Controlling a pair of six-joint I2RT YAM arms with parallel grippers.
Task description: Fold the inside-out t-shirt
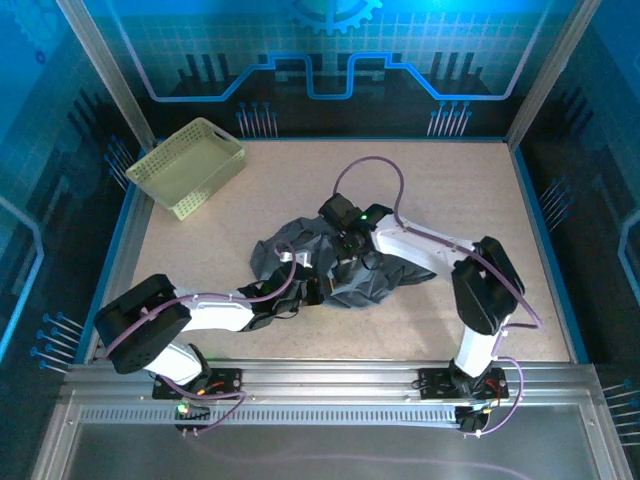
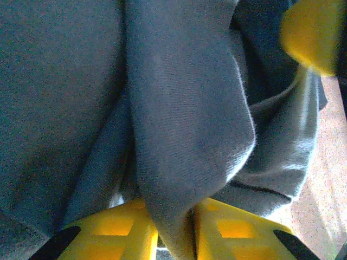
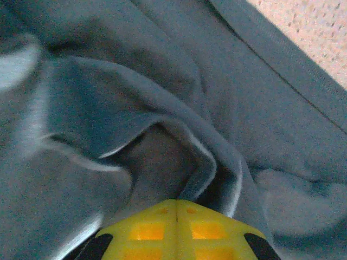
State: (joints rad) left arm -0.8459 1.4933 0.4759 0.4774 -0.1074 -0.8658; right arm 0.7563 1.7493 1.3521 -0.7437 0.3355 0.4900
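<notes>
1. Fabric location: the inside-out t-shirt (image 1: 330,270) lies crumpled in a dark heap on the table (image 1: 480,200). It is well apart from the basket (image 1: 190,165), to the basket's right and nearer the arm bases.
2. The left gripper (image 2: 174,230) is at the edge of the heap nearest the arm bases. Its yellow fingers (image 2: 233,230) are nearly closed and pinch a thick vertical fold of the cloth between them.
3. The right gripper (image 3: 176,219) is sunk into the middle of the heap, farther from the basket than the left one. Its fingers are pressed fully together, with the tips against a raised ridge of fabric. I cannot tell whether a thin layer is caught.
4. Handling, as a judgement: the shirt looks light, limp and matte, so it should not slip in a pinch. It will sag and drag the rest along in a bunch.
5. A stitched hem band (image 3: 282,70) shows in the right wrist view. An edge like this is probably the better hold, taken at two spread points so the cloth can be pulled flat.
</notes>
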